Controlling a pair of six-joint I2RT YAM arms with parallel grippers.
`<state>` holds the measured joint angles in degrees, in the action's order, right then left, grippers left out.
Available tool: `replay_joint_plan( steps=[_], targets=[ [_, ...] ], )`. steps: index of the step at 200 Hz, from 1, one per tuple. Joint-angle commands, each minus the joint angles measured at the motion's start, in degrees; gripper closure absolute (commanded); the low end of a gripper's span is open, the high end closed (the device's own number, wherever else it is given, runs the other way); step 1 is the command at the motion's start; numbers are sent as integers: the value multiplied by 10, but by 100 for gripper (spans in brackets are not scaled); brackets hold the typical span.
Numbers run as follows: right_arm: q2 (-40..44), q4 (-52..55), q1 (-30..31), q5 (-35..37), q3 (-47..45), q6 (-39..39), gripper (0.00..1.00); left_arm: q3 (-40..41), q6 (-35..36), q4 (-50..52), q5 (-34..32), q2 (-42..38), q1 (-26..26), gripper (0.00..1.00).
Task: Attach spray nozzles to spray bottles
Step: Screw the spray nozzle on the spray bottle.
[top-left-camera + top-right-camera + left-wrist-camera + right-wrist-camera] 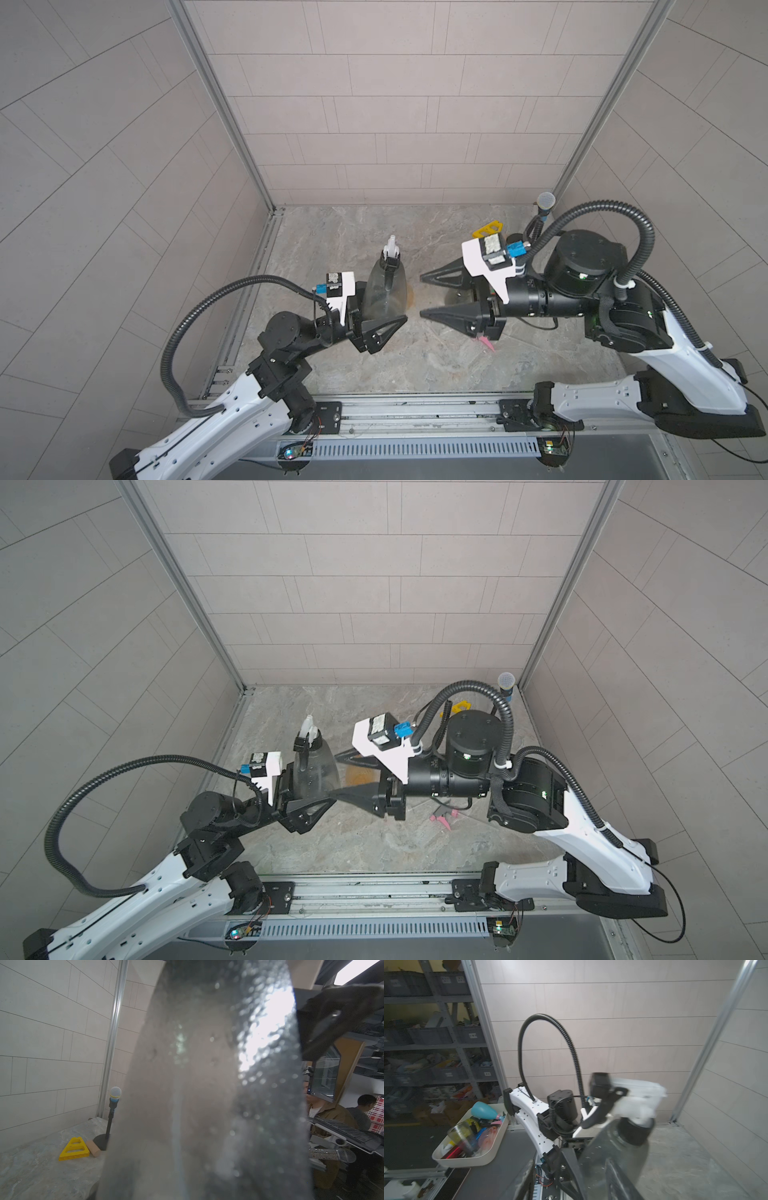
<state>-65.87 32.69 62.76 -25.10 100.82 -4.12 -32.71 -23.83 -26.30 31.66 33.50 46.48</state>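
Note:
My left gripper point(390, 298) is shut on the belly of a smoky grey spray bottle point(384, 291) point(311, 771) and holds it upright above the table. A white-and-black spray nozzle point(391, 251) point(307, 733) point(633, 1095) sits on its neck. The bottle's wet wall point(207, 1084) fills the left wrist view. My right gripper point(420, 294) is open just right of the bottle, with nothing between its fingertips. An amber-orange patch of light shows on the table below it. A grey-and-pink nozzle point(442, 816) lies on the table under my right arm.
A microphone on a black stand point(546, 201) point(115, 1095) occupies the back right corner, with a yellow triangular block point(490, 227) point(73, 1150) and a tan cylinder point(93, 1148) beside it. Tiled walls close in three sides. A cluttered white tray point(488, 1159) sits outside the cell.

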Motion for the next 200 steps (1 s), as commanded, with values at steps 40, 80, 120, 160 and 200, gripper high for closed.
replay_joint_plan(
  steps=[40,80,120,160,200],
  targets=[
    [-66,-2,-99,-175,56,-7,32,11,-78,-146,104,31,-2,100],
    [-96,-37,-99,-220,74,-28,33,11,-95,-169,125,43,-2,100],
    [-108,-53,-99,-244,81,-43,41,12,-96,-172,131,44,-2,100],
    [-112,-62,-99,-247,85,-57,47,11,-98,-172,131,47,-2,100],
    [-112,-49,-89,-237,81,-51,53,10,-92,-162,123,45,-2,100]
  ],
)
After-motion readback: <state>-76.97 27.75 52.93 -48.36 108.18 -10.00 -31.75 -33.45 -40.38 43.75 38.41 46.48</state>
